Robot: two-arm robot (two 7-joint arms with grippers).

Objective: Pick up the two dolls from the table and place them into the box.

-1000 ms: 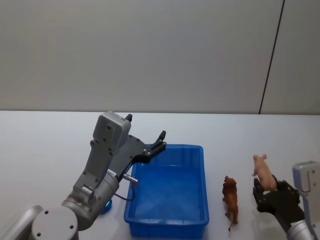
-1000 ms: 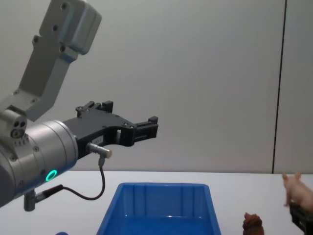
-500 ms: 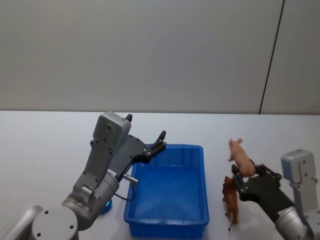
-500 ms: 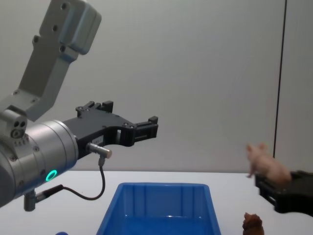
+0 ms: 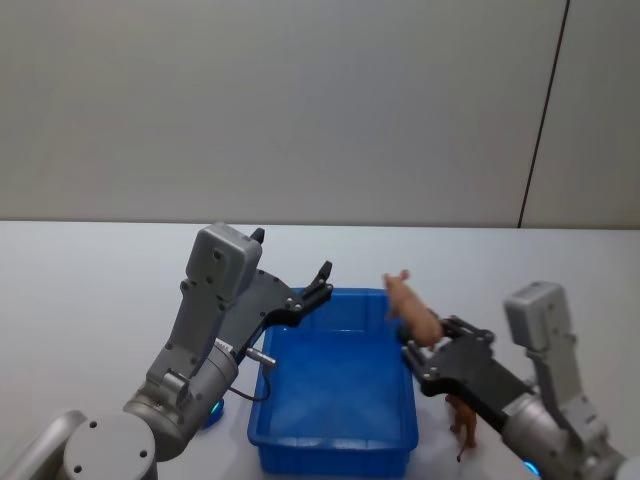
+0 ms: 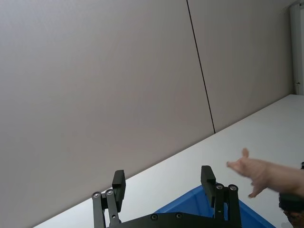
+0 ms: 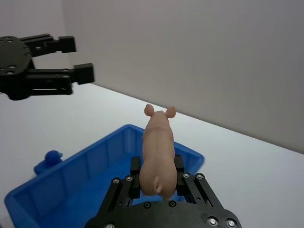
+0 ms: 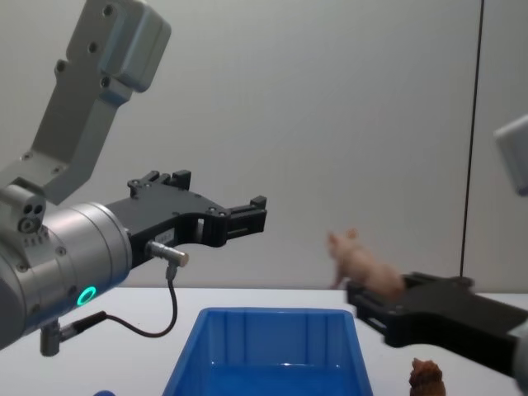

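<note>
My right gripper (image 5: 416, 346) is shut on the pale pink doll (image 5: 411, 309) and holds it in the air over the right rim of the blue box (image 5: 335, 455). In the right wrist view the pink doll (image 7: 156, 149) sits between the fingers (image 7: 136, 176), facing over the box (image 7: 85, 166). The dark brown doll (image 5: 463, 418) stands on the table right of the box, partly behind my right arm. My left gripper (image 5: 321, 280) hangs open and empty above the box's far left corner.
A small blue figure (image 7: 51, 157) lies on the table just outside the box on its left side. The white table runs back to a grey wall. My left arm's body rises at the box's left side.
My right gripper has lifted the pink doll off the table at the right and carried it left to the box's right rim. The left arm and the brown doll have stayed put.
</note>
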